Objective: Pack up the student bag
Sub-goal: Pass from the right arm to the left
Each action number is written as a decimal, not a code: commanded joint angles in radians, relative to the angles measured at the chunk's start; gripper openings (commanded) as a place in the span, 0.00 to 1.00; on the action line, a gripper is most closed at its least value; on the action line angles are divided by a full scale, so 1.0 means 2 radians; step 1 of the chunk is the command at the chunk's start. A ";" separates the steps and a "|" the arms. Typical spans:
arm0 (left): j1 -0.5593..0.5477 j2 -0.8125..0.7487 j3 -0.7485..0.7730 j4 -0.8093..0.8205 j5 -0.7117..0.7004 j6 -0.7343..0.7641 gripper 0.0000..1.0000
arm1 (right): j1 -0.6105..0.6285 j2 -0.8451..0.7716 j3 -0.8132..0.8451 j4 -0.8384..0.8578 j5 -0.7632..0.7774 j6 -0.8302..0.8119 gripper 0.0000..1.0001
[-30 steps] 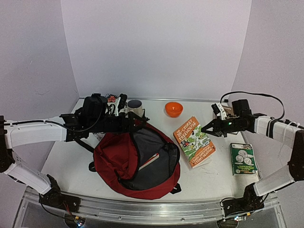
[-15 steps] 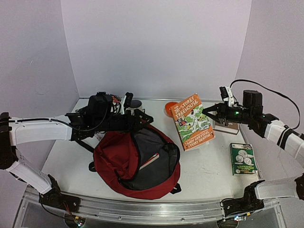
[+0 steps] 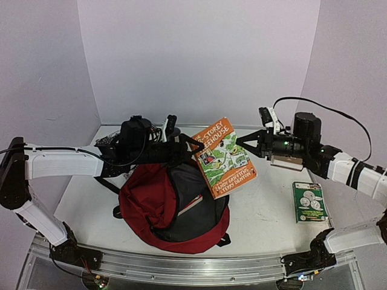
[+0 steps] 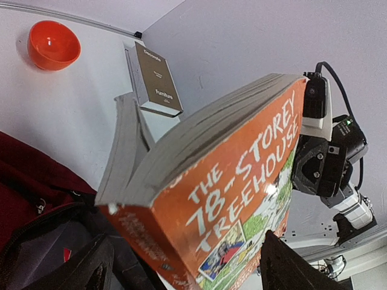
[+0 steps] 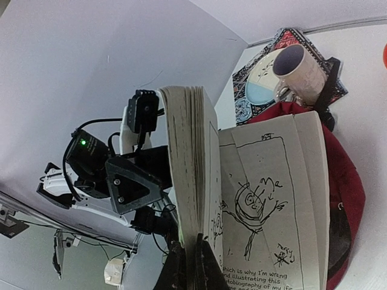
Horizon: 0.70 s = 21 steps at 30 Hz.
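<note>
The student bag (image 3: 142,202) lies flat on the table (image 3: 266,223), slightly toward 9 o'clock of the middle. Its main opening is unzipped, and the grey lining faces up. A thin book edge (image 3: 191,204) shows inside the mouth.

The left claw (image 3: 186,150) sits at the bag's 12 o'clock rim, just over the top of the opening. In the left wrist view its two dark fingers (image 4: 91,269) stand far apart, released, with nothing pinched between them. Whether they touch the fabric below cannot be told.

The right claw (image 3: 248,143) is in the air at about 2 o'clock of the bag, well clear of it. It is clenched on the orange paperback (image 3: 225,158), gripping it at the edge toward 3 o'clock. The book hangs tilted above the bag's 1 o'clock corner. Its cover faces the top camera, and its free end reaches almost to the left claw. In the right wrist view the pages fan open on either side of the pinching fingers (image 5: 176,266).

A white mug (image 5: 297,67) stands on a patterned mat (image 5: 257,90) at the bag's 12 o'clock, and an orange bowl (image 4: 53,43) sits further toward 1 o'clock. A brown book (image 4: 155,78) lies on the table under the right claw. A green box (image 3: 309,201) lies at 3 o'clock of the bag, well apart from it.
</note>
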<state>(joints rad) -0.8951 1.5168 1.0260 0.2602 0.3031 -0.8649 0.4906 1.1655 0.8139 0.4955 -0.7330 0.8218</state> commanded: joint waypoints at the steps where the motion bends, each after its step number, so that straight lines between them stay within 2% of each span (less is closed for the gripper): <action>1: 0.001 0.010 0.023 0.061 0.006 -0.025 0.85 | 0.020 0.007 0.039 0.107 -0.008 0.028 0.00; 8: 0.002 0.013 0.007 0.159 0.048 -0.056 0.80 | 0.035 0.024 0.047 0.132 -0.008 0.037 0.00; 13: 0.003 -0.007 -0.029 0.229 0.053 -0.079 0.63 | 0.037 0.033 0.042 0.131 -0.003 0.034 0.00; 21: 0.004 -0.042 -0.059 0.260 0.048 -0.086 0.33 | 0.037 0.047 0.049 0.099 0.016 0.011 0.00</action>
<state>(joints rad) -0.8757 1.5063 0.9103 0.6278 0.3460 -1.0236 0.5531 1.2502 0.8461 0.6342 -0.7166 0.8710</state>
